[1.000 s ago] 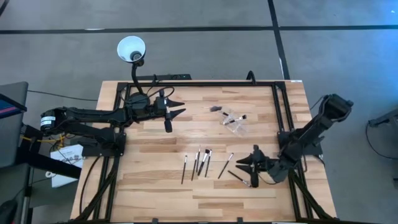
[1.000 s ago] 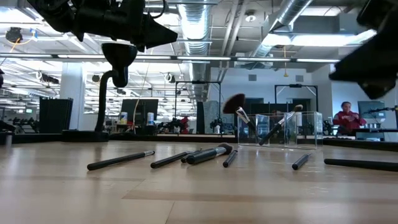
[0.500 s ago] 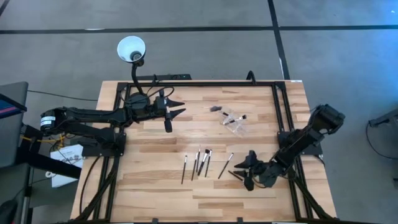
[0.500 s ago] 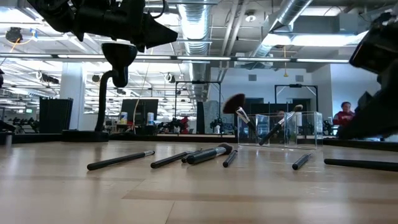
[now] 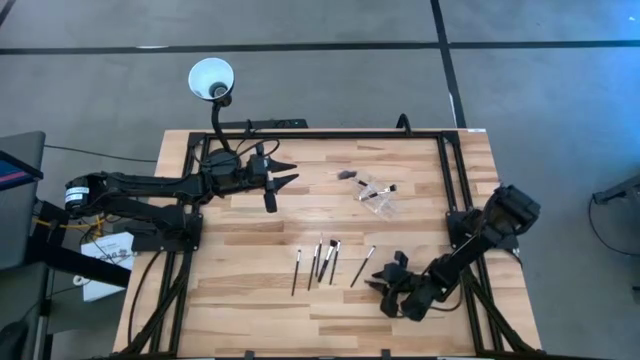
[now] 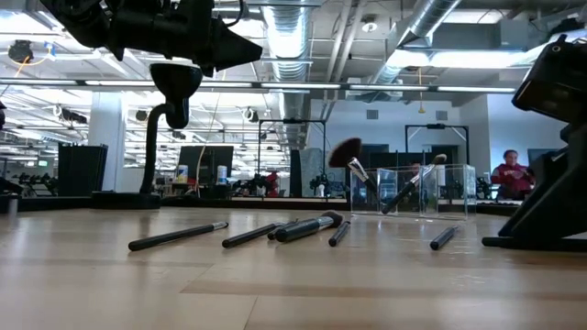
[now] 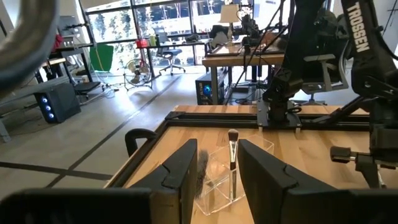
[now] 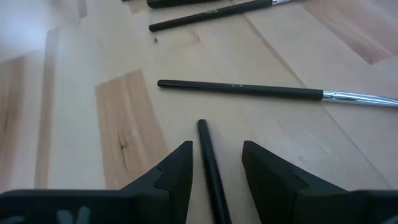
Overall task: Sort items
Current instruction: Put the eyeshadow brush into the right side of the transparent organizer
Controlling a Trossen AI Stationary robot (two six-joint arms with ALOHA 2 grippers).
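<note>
Right pincer (image 5: 385, 288) is sitting low over the desk (image 5: 250, 300), fingers spread and holding nothing; a brush handle (image 8: 211, 168) is lying between them, long axis running straight ahead, so closing looks like the next move. Just beyond its end, a second brush (image 8: 261, 91) is lying crosswise, silvery ferrule pointing to one side. Left pincer (image 5: 283, 172) is hovering well apart, fingers parted and holding nothing, facing the clear holder (image 7: 233, 177)

Bright, even overhead light, soft shadows; nearby tabletop (image 6: 293, 293) seems slightly blurred in low view.
</note>
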